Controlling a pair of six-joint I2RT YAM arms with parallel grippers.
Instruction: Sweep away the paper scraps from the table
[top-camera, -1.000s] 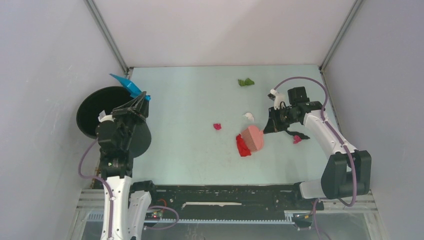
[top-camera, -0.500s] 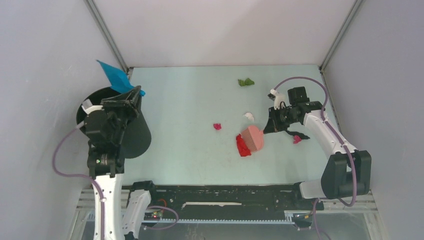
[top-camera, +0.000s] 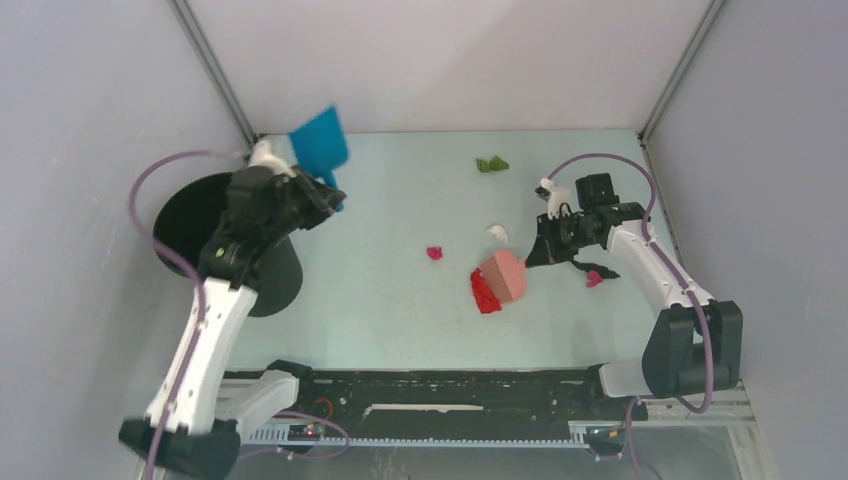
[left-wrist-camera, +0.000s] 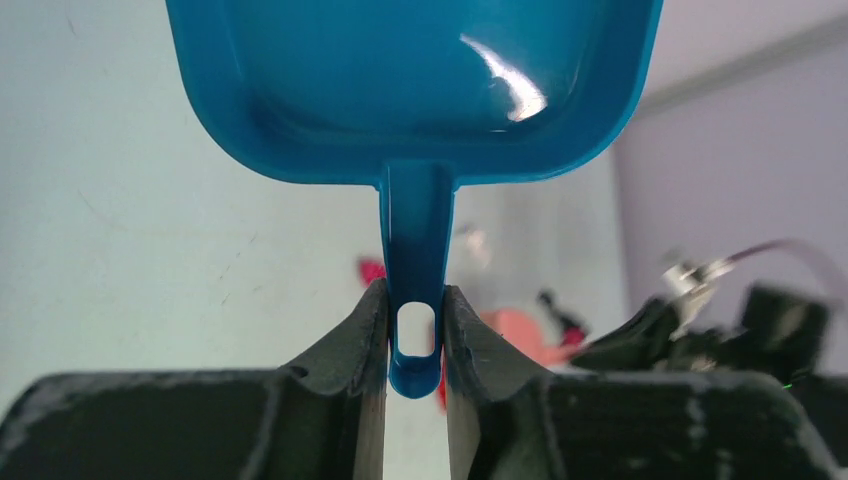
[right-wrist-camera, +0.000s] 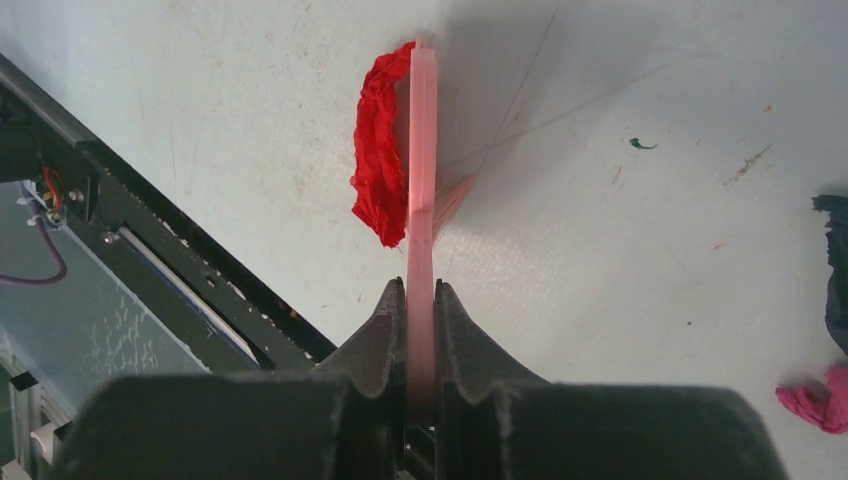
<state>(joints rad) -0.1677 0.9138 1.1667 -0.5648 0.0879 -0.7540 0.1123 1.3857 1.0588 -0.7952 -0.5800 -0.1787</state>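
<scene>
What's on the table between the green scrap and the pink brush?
A small white paper scrap, nearer the pink brush than the green scrap; the top view shows it.

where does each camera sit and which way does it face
Top external: above and behind the bases, looking down on the table; both arms show.
Left wrist: on the left arm, facing along the left pincer, shut on the blue dustpan.
Right wrist: on the right arm, facing down past the right pincer, shut on the pink brush.
Shared: top and right wrist both show the red scrap beside the brush.
</scene>
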